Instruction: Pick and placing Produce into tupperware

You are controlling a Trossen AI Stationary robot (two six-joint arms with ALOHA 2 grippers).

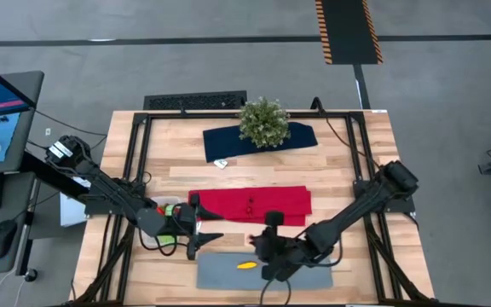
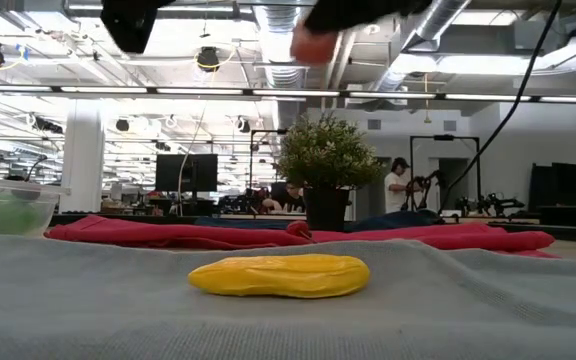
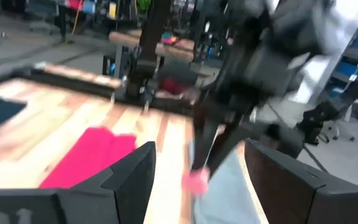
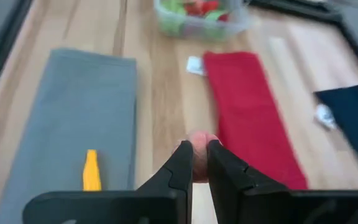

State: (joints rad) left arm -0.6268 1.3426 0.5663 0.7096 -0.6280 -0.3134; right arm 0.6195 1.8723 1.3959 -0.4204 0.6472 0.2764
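Right jaws (image 4: 196, 163) pinch pink produce (image 4: 199, 149) above grey mat (image 4: 67, 112)

Two dark, slim jointed arms, the left arm (image 1: 101, 183) with a white-labelled joint, end in black angular jaws.

Table (image 1: 186, 175) showing pale wood planks, smooth. Grey mat (image 4: 73, 112) looking like matt woven cloth. Red cloth (image 4: 247, 112) lying soft, matt. Yellow produce piece (image 2: 280, 275) appearing smooth, faintly glossy plastic. Tupperware (image 4: 201, 18) showing clear glossy plastic. Right gripper (image 4: 199, 163) fingers looking matt black plastic.
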